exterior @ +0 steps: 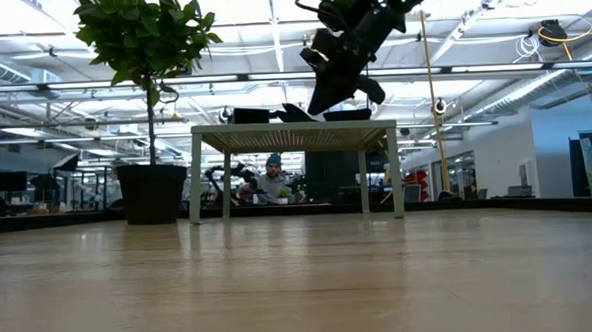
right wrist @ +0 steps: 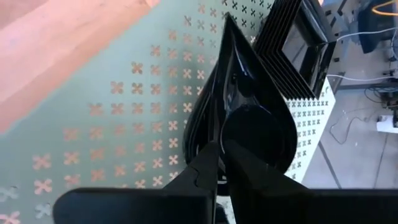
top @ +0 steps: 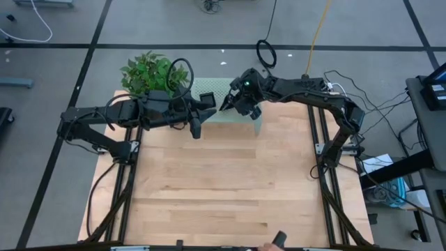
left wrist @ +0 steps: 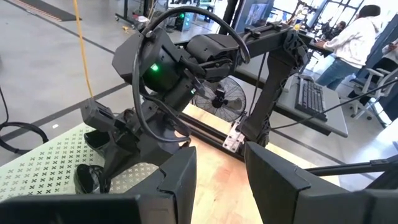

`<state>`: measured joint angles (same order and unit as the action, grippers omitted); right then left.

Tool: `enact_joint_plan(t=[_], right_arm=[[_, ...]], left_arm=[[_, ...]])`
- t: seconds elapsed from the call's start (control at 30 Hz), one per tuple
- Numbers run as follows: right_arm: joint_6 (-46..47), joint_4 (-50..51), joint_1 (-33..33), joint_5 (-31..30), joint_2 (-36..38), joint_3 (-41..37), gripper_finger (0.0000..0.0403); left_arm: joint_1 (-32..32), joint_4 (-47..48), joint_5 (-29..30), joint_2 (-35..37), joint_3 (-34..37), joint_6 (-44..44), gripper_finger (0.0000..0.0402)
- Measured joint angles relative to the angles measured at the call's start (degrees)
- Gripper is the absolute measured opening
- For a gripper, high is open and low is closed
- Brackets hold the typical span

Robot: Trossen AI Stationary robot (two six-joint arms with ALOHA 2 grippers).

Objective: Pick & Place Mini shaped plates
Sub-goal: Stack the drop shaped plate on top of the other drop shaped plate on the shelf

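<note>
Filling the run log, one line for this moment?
right gripper: jaws shut on teardrop plate | left gripper: open, beside | stand

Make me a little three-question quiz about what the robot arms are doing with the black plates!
1. True or false: the right gripper is pinching a teardrop plate.
2. What sits beside the teardrop plates on the pale green perforated stand? A) a stack of square plates B) a cup C) a spoon
3. Fill in: the leafy ____ stands at the table's far left corner, behind the left gripper.

Key: 1 true. 2 A, the stack of square plates. 3 plant.
</note>
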<state>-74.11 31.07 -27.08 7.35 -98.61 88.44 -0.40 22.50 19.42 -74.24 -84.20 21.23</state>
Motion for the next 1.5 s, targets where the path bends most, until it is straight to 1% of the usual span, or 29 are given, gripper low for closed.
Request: enact_joint_plan(t=[0.2, 0.27, 0.33, 0.4, 0.47, 0.53, 0.6, 0.7, 0.8, 0.97, 1.23, 1.5], right_arm=[[1.4, -0.1, 1.4, -0.1, 0.4, 0.0, 0.0021], [1.4, -0.8, 2.1, -1.8, 1.0, 0.0, 0.0020], [1.5, -2.5, 2.8, -5.7, 1.7, 0.0, 0.0020], [2.5, -4.2, 3.5, -10.9, 2.5, 0.0, 0.0020], [5.6, -7.5, 4.4, -16.3, 3.3, 0.0, 0.0020], [11.4, -8.5, 5.0, -19.3, 5.1, 0.0, 0.0020], [17.9, -10.1, 5.5, -19.6, 6.7, 0.1, 0.0020], [25.3, -9.2, 5.5, -17.8, 9.9, 0.0, 0.0020], [29.1, -9.2, 5.4, -16.6, 13.0, 0.0, 0.0020], [35.2, -9.1, 5.3, -16.6, 18.2, 0.0, 0.0020], [44.5, -7.4, 5.3, -16.8, 26.1, 0.0, 0.0020], [49.8, 2.2, 5.3, -24.7, 31.1, 0.0, 0.0020]], left_arm=[[0.0, 0.0, 0.0, 0.0, 0.0, 0.3, 0.0141], [0.0, 0.0, 0.0, 0.0, 0.0, 0.3, 0.0141], [0.0, 0.0, 0.0, 0.0, 0.0, 0.3, 0.0141], [0.0, 0.0, 0.0, 0.0, 0.0, 0.3, 0.0141], [0.0, 0.0, 0.0, 0.0, 0.0, 0.3, 0.0141], [0.0, 0.0, 0.0, 0.0, 0.0, 0.3, 0.0141], [-0.2, 0.1, -1.6, 0.7, 0.1, 0.1, 0.0140], [-0.3, -0.1, -4.0, 2.8, 0.1, -2.3, 0.0140], [-0.5, 0.4, -4.3, 5.1, 0.1, -4.2, 0.0141], [-0.5, 2.8, -4.4, 7.4, 0.1, -4.3, 0.0141], [-0.7, 13.5, -4.4, 12.6, 0.1, -4.7, 0.0141], [-2.5, 18.4, -4.5, 18.5, 0.0, -8.3, 0.0141]])
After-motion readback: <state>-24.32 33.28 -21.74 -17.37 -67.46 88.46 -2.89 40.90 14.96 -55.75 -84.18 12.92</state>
